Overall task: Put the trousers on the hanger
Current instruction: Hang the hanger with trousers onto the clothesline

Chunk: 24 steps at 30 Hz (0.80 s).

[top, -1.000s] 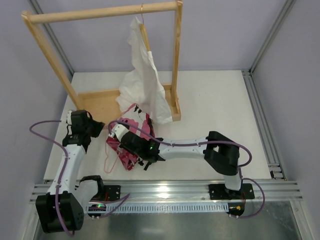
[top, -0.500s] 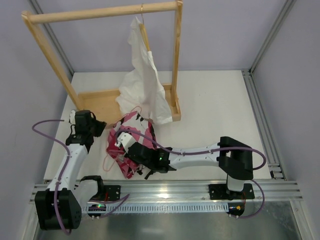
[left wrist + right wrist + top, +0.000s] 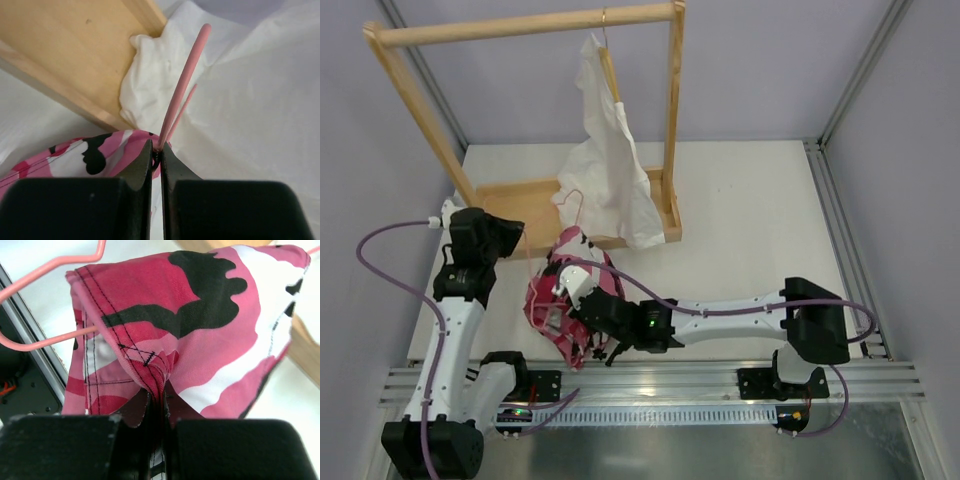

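Note:
The trousers [image 3: 558,312] are a bunched pink, white and black camouflage bundle at the near left of the table, hanging over the pink wire hanger [image 3: 529,262]. One end corner of the hanger points up toward the white garment. My left gripper [image 3: 516,240] is shut on the hanger wire [image 3: 185,78], just above the cloth [image 3: 95,150]. My right gripper [image 3: 582,300] is shut on a stitched fold of the trousers [image 3: 200,305]. The hanger wire [image 3: 80,257] runs past the cloth's left edge in the right wrist view.
A wooden rack [image 3: 525,25] with a flat wooden base [image 3: 515,208] stands at the back left. A plain white garment [image 3: 610,170] hangs from it on a tan hanger and drapes onto the base. An aluminium rail [image 3: 660,378] runs along the near edge.
My left gripper has lifted and tilted the hanger, so its end corner now stands up by the white garment. My right gripper has lifted the trousers a little.

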Each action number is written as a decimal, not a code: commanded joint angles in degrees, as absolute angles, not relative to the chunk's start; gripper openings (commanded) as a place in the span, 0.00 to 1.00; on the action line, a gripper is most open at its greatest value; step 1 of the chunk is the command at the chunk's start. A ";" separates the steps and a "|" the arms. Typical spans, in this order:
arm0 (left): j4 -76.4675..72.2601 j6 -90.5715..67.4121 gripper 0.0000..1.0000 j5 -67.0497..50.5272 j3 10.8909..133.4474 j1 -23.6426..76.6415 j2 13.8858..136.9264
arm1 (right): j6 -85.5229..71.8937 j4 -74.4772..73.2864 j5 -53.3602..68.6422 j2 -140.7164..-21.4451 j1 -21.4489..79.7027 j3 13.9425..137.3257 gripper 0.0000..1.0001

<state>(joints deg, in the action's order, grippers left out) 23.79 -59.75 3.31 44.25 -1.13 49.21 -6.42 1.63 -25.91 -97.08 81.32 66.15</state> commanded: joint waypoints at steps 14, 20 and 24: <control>36.99 -48.62 0.01 5.17 76.18 3.86 53.96 | -6.42 9.49 -27.86 -89.82 81.30 77.17 0.04; 43.06 -44.74 0.01 6.33 88.48 5.36 59.40 | -6.94 11.33 -27.42 -91.32 81.12 75.68 0.04; 46.49 -41.93 0.00 7.47 90.00 5.89 60.73 | -9.49 15.63 -28.21 -89.83 81.21 68.39 0.04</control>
<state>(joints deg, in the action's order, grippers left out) 47.51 -44.12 6.09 86.61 5.39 60.64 -6.66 8.73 -27.07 -91.50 81.08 71.96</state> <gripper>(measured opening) 0.034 0.091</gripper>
